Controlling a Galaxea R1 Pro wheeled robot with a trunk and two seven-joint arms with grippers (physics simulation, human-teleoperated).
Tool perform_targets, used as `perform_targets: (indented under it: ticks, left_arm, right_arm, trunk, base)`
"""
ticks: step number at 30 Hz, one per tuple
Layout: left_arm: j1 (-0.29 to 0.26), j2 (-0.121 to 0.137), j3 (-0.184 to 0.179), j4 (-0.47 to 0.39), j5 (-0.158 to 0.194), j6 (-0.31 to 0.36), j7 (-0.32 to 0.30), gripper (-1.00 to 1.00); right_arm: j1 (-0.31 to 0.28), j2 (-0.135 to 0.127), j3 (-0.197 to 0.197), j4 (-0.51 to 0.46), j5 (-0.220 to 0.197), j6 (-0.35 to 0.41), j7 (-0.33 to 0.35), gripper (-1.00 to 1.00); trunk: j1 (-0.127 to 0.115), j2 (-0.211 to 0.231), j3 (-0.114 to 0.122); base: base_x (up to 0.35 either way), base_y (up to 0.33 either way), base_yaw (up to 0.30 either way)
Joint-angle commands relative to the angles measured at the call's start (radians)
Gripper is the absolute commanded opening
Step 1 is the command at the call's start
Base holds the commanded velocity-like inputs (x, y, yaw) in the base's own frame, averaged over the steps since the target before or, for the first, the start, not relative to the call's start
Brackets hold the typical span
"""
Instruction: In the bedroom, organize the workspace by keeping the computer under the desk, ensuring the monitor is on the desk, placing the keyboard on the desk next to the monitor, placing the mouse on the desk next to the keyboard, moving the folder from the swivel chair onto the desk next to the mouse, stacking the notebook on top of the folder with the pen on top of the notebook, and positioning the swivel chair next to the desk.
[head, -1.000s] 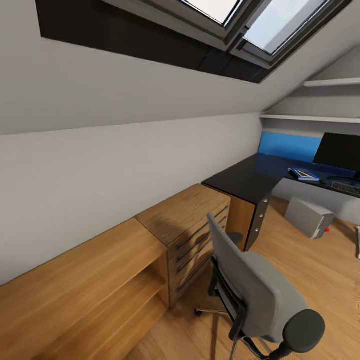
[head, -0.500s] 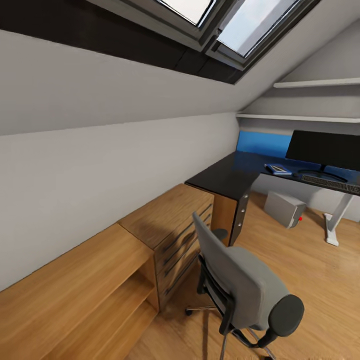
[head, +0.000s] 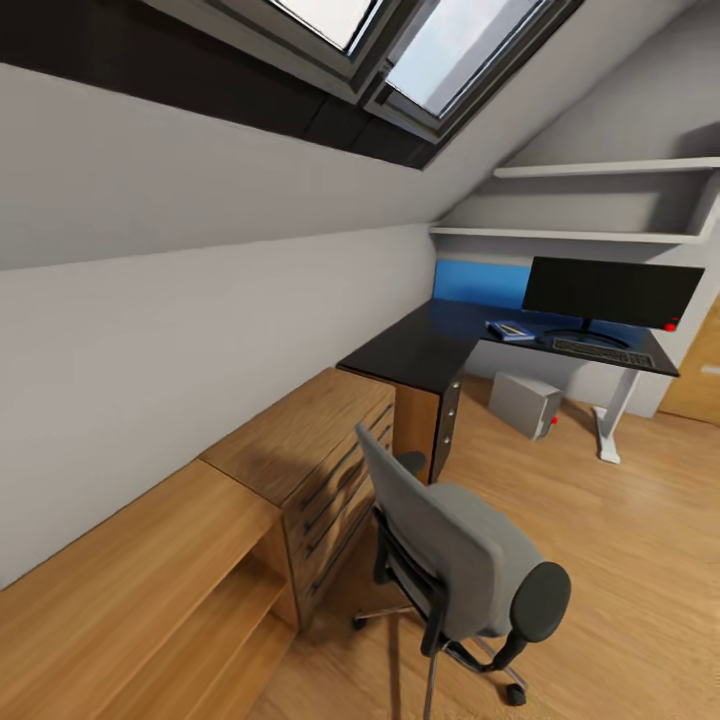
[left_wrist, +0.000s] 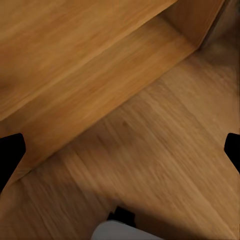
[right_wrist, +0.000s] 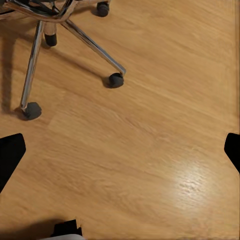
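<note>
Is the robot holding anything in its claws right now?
No, nothing. The left claw and the right claw are both open, with nothing held between their fingertips.

Glossy black desk (head: 420, 350); grey cloth swivel chair (head: 455, 560).

Head camera has swung rightward since a second ago, whole scene slid left in the picture, monitor (head: 611, 291) and computer (head: 524, 403) now fully in frame, counter's white leg (head: 610, 418) and an oak door edge (head: 697, 375) newly showing, swivel chair (head: 455, 563) lying nearer the picture's middle
</note>
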Motion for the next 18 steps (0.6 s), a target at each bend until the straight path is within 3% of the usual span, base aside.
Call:
perform_targets:
  ticks: [1, 8, 18]
  left_arm:
    - [0.0, 0.0, -0.004, 0.0, 0.001, -0.002, 0.006, 1.0]
    - [0.0, 0.0, -0.004, 0.0, 0.001, -0.003, 0.006, 1.0]
    - [0.0, 0.0, -0.003, 0.0, 0.001, -0.001, 0.006, 1.0]
  right_arm:
    - [-0.001, 0.001, 0.008, 0.002, 0.003, -0.001, -0.009, 1.0]
    - [-0.001, 0.0, 0.008, 0.002, 0.003, -0.001, -0.009, 1.0]
    - [-0.001, 0.0, 0.008, 0.002, 0.003, 0.0, -0.009, 1.0]
  trunk:
    - [0.0, -0.001, -0.001]
    - [0.0, -0.001, -0.001]
    - [0.0, -0.001, -0.001]
  base:
    - [0.0, 0.102, -0.266]
    - [0.0, 0.128, -0.266]
    - [0.0, 0.021, -0.266]
